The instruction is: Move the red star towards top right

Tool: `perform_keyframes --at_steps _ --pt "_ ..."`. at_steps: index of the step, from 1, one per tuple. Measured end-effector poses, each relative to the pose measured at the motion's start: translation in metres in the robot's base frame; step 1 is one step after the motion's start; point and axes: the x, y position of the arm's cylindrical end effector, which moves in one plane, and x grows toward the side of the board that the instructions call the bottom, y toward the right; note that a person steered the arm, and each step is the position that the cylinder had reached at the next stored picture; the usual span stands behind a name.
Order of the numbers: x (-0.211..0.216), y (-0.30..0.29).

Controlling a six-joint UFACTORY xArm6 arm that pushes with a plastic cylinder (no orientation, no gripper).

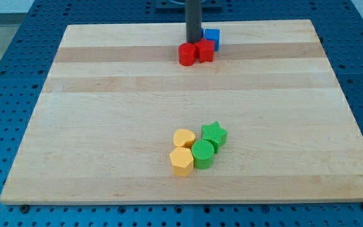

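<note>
Already high on the pale wooden board (106,94), the red star-shaped plastic block (205,51) sits near the top edge, about midway across, so the climb looks largely done while the rightward travel is still to come. Touching the red star on the view's left is a red round plastic block (186,55), and just behind the star, toward the view's top right, stands a blue cube-like plastic block (212,37), touching or nearly touching it. My tip (194,40), the lower end of the straight dark rod, rests just above the seam between the red star and the red round block, close behind both; there is no gripper to open or close, only this rod. From there I judge a push would drive the star downward, not rightward, so the tip likely needs to come round to the star's left. Well below the red star lies a cluster: a green star block (214,133), a green round block (202,154), a yellow heart-like block (184,139) and a yellow hexagonal block (181,161).
</note>
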Motion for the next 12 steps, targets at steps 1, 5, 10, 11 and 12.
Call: perform_keyframes --at_steps 1,5,10,11,12 --pt "0.004 0.029" --pt "0.018 -0.014" --pt "0.054 0.088" --pt "0.069 0.103" --pt "0.082 0.114"
